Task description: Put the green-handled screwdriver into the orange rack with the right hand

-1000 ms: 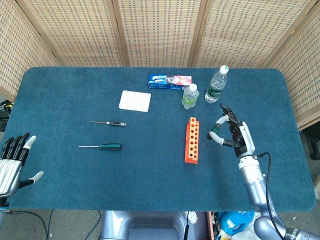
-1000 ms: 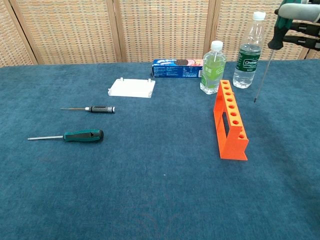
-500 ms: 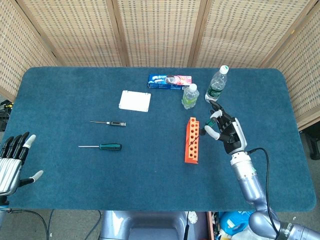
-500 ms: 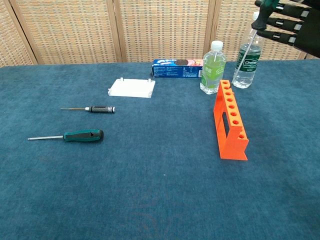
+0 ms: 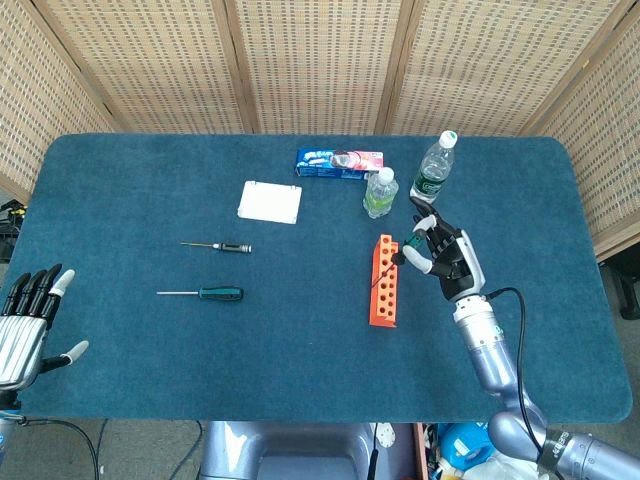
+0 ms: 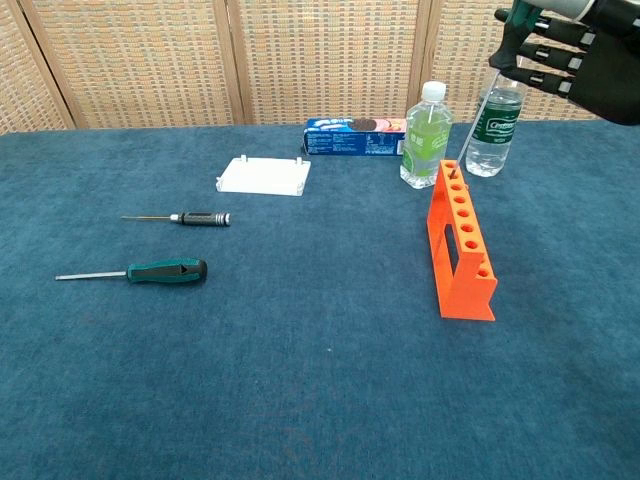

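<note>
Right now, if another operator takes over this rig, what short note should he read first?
Right hand: holds the green-handled screwdriver over the orange rack, shaft angled down toward it.
Left hand: open, holding nothing, at the table's near left edge.
Done: screwdriver picked up and brought to the rack.
Left: whether the tip is already in a hole cannot be told; seat it and release.

A staged indoor robot test setup, not a lived-in room. A surface [image 5: 120, 180] covered in dark blue carpet-like fabric stands enclosed by woven wicker screens [image 5: 310, 60], with cables [image 5: 520, 310] trailing at its near edge.
</note>
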Controlling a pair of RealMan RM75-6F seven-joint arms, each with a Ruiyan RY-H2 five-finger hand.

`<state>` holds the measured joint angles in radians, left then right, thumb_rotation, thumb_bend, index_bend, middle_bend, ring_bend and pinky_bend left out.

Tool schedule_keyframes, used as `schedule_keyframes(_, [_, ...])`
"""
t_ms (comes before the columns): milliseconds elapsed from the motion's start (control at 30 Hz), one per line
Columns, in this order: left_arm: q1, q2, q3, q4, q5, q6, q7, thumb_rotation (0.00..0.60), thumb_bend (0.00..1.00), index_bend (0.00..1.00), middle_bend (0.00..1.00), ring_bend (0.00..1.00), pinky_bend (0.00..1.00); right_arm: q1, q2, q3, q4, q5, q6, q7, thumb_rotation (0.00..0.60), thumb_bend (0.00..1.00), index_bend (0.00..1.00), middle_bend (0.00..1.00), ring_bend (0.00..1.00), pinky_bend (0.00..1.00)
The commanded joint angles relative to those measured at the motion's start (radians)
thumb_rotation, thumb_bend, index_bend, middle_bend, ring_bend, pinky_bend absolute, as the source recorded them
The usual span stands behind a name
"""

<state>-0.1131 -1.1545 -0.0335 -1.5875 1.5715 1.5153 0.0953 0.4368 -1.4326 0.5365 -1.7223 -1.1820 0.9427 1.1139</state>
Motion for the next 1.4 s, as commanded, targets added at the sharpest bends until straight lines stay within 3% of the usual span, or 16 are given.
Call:
schedule_keyframes(33, [-0.001, -0.002, 0.000, 0.000, -0.001, -0.002, 0.002, 0.600, 0.00, 0.00, 0.00, 0.00, 0.00, 0.005, -0.009, 0.006, 0.016, -0.002, 0.009, 0.018, 0.600, 0.21, 0.71, 0.13, 0.00, 0.00])
schedule_keyframes(867, [-0.004, -0.003, 0.006, -0.001, 0.002, -0.006, 0.000, 0.600, 0.00, 0.00, 0.00, 0.00, 0.00, -0.017, -0.031, -0.022, 0.099, -0.092, 0.117, 0.198, 0.600, 0.21, 0.73, 0.15, 0.00, 0.00])
schedule_keyframes(1400, [-0.004, -0.004, 0.006, 0.000, 0.002, -0.006, -0.001, 0.600, 0.00, 0.00, 0.00, 0.00, 0.00, -0.005, -0.055, -0.045, 0.165, -0.115, 0.148, 0.250, 0.600, 0.21, 0.73, 0.15, 0.00, 0.00])
